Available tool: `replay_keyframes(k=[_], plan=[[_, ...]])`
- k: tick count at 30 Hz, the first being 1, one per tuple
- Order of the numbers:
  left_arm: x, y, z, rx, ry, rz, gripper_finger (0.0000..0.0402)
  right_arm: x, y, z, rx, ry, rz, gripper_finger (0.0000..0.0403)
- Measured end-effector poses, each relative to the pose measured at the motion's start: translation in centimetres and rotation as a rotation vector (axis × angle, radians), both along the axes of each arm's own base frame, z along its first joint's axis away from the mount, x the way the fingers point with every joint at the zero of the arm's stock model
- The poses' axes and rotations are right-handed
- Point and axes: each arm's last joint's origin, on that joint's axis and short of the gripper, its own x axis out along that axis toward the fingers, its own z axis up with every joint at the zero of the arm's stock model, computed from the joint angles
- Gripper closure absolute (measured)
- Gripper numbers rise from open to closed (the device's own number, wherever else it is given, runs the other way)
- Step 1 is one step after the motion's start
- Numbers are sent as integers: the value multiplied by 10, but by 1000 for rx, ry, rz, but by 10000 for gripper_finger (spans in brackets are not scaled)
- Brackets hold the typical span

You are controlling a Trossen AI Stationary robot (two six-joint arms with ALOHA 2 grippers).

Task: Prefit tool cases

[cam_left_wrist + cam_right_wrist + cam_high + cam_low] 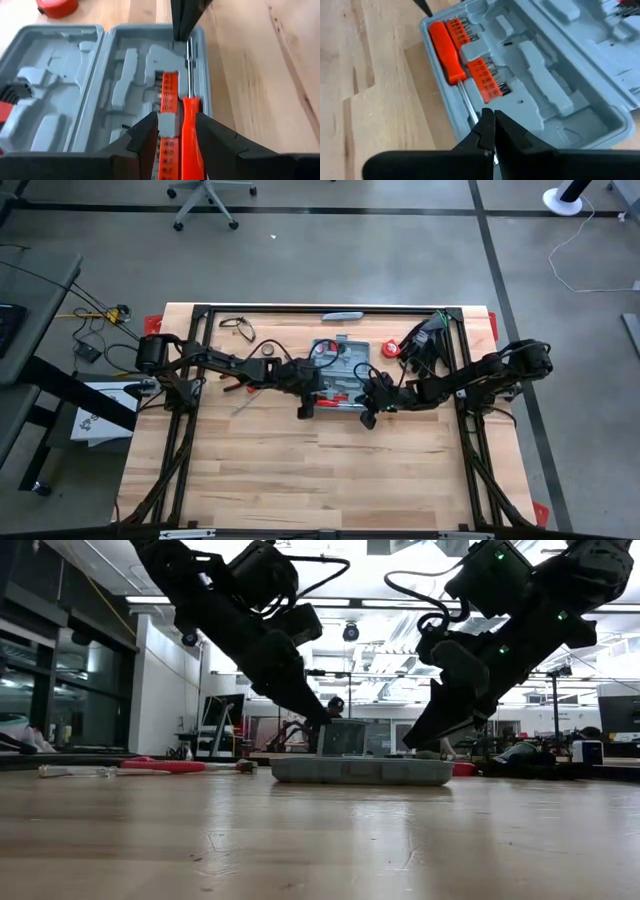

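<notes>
Mid-table, slightly toward twelve o'clock, tool case [338, 370] open, left gripper [172, 137] part-open astride red screwdriver [191, 135], right gripper [493, 131] shut on its shaft tip — could pop crooked if pressed unevenly.

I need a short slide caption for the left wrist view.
Left end effector astride a red-handled screwdriver in the open tool case.
</notes>
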Motion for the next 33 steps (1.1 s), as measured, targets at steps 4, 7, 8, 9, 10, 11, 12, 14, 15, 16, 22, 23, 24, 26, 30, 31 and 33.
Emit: replay_keyframes(k=[4,7,8,9,10,11,12,14,15,16,22,23,24,26,30,31,33], plan=[[2,0,2,31,-33,-24,275,0,0,0,7,0,6,403],[4,1,6,55,-72,-32,275,0,0,0,8,0,7,403],[5,1,6,61,-81,-33,275,0,0,0,8,1,7,403],[5,2,7,65,-86,-33,275,0,0,0,8,1,8,403],[5,3,7,68,-92,-33,275,0,0,0,7,1,8,403],[6,4,7,69,-95,-30,275,0,0,0,7,1,8,403],[5,5,7,69,-95,-26,275,0,0,0,7,1,9,403],[5,8,7,70,-94,-16,275,0,0,0,5,2,10,403],[5,9,7,73,-92,-9,275,0,0,0,3,2,12,403],[5,10,7,78,-91,2,275,0,0,0,-7,5,21,403],[5,12,7,123,-85,34,275,0,1,0,-6,8,32,403],[5,12,7,123,-85,34,275,0,1,0,-7,10,34,403],[5,12,7,122,-85,33,275,0,1,0,-6,10,35,403],[5,11,7,121,-85,33,275,0,1,0,-5,10,37,403],[5,11,7,121,-85,32,275,0,1,0,-5,10,37,403],[5,11,7,121,-85,32,275,0,1,0,-5,10,37,403],[5,11,7,121,-84,32,275,0,1,0,-5,10,37,403]])
